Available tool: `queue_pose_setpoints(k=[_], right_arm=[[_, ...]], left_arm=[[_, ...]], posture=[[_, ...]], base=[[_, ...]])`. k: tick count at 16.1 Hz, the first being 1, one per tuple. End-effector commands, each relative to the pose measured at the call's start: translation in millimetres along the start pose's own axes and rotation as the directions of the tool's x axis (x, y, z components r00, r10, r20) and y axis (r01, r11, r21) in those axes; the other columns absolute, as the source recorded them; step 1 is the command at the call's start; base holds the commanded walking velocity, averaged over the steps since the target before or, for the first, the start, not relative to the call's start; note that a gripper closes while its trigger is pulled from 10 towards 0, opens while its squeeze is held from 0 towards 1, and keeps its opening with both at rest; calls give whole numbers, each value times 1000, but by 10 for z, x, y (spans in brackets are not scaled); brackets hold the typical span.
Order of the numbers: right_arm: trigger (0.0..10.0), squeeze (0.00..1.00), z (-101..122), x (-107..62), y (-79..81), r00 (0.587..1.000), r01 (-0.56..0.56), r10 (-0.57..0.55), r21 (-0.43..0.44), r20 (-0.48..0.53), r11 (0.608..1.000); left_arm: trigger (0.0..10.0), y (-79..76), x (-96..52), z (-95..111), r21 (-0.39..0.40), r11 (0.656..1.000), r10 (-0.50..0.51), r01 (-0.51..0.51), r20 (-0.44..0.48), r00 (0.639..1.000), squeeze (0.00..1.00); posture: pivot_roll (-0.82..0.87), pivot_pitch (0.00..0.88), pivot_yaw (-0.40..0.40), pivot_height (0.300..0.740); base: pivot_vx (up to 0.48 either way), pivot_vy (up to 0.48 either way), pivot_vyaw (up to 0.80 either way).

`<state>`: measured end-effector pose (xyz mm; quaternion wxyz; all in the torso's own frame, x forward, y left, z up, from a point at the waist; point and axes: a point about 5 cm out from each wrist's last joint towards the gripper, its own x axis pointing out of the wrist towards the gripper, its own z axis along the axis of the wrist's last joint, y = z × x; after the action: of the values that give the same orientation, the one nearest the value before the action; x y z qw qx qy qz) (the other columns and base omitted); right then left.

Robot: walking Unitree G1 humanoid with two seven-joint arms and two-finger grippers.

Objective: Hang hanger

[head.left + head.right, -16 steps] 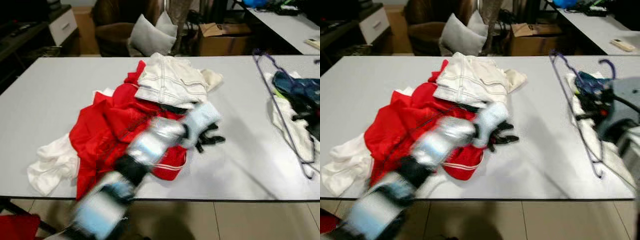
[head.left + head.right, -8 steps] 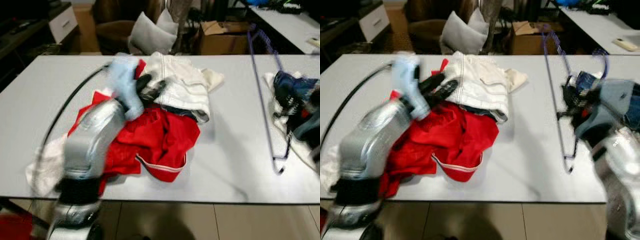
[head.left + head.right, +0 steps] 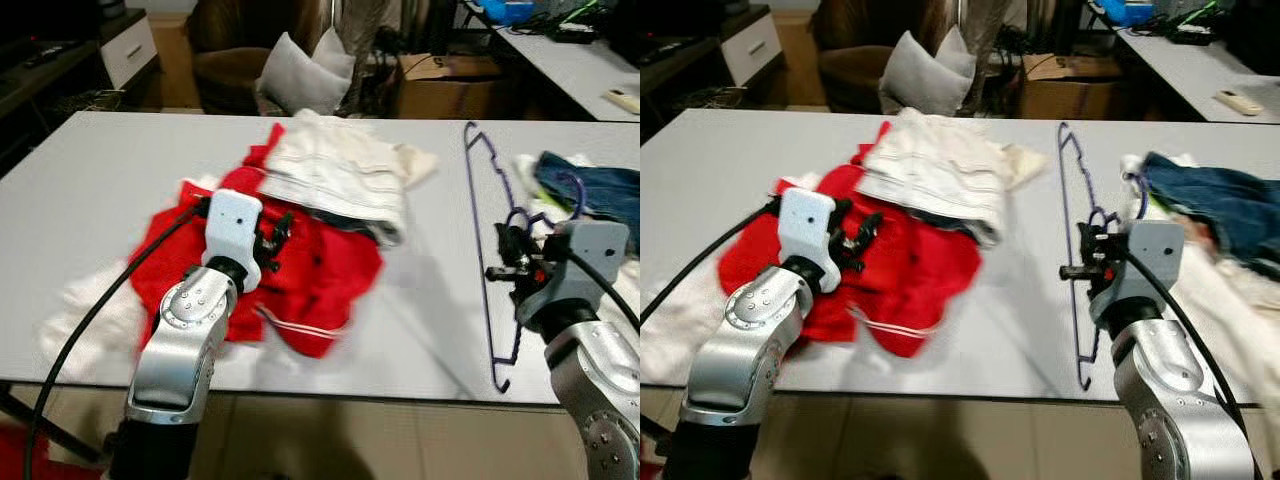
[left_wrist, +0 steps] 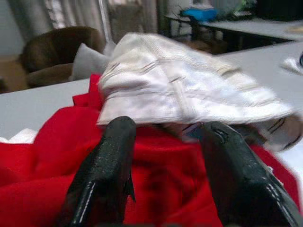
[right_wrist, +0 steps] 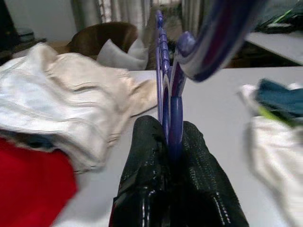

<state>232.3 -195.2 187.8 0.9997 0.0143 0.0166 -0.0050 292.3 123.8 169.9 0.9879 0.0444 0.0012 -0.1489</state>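
Hanger (image 3: 1077, 250) pinched in right gripper (image 3: 1087, 257); left gripper (image 3: 272, 240) spread above red cloth (image 3: 330, 280).

No text, label, brand, number or sign can be read anywhere in these pictures.
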Motion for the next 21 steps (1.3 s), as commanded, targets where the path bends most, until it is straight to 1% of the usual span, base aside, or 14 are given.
queue_pose_setpoints(k=[1,6,7,8,9,10,11,12,13,14,16,19,20,21], right_arm=[[10000,0,11,0,-47,999,35,-35,-5,12,999],[10000,0,30,27,15,999,8,-9,22,38,1000],[10000,0,23,41,47,999,4,-5,13,43,1000],[10000,0,24,49,36,999,23,-23,-18,48,1000],[10000,0,19,42,20,998,27,-25,-21,55,999],[10000,0,1,27,1,999,30,-29,-17,46,999],[10000,0,-13,11,1,999,24,-25,15,42,1000],[10000,0,-4,5,11,998,13,-16,53,57,999],[10000,0,37,-8,29,995,11,-23,126,95,992],[10000,0,25,-7,43,996,7,-18,133,82,991],[10000,0,-10,-9,58,998,1,-7,99,57,995],[10000,0,-42,-2,59,999,4,-5,35,38,999],[10000,0,-50,-5,52,999,6,-7,8,38,1000],[10000,0,-63,-7,47,999,3,-3,4,35,1000]], left_arm=[[10000,-47,-2,24,-13,1000,-4,4,21,1000,0],[10000,-65,-11,2,-18,1000,4,-4,28,1000,0],[10000,-62,5,-5,-12,1000,1,0,28,1000,0],[10000,-66,17,1,-9,1000,-5,5,29,1000,0],[10000,-79,25,13,-3,1000,-13,13,31,999,0],[10000,-103,26,31,-15,999,-28,29,38,999,0],[10000,-129,17,10,-82,996,-44,46,19,999,0],[10000,-149,4,2,-104,992,-66,67,16,998,0],[10000,-168,-32,-13,-122,989,-85,86,13,996,757],[10000,-177,-50,-16,-149,984,-97,98,15,995,1000],[10000,-204,-68,-11,-155,981,-114,116,19,993,1000],[10000,-214,-86,3,-134,981,-135,137,24,991,1000],[10000,-216,-89,6,-130,981,-140,142,25,990,1000],[10000,-214,-89,11,-130,981,-142,144,25,990,1000]], posture=[[-150,10,47,740],[-146,8,37,740],[-141,0,44,740],[-139,1,46,740],[-134,8,46,740],[-132,15,42,740],[-132,18,35,740],[-131,22,29,740],[-131,28,26,740],[-132,32,26,740],[-131,36,23,740],[-131,41,23,740],[-131,43,24,740],[-130,44,25,740]], base=[[0,-469,0],[0,-429,0],[0,-401,0],[0,-401,0],[0,-394,0],[0,0,0],[0,0,0],[0,0,0],[0,0,0],[0,0,0],[0,0,0],[0,0,0],[0,0,-800],[0,0,-800]])
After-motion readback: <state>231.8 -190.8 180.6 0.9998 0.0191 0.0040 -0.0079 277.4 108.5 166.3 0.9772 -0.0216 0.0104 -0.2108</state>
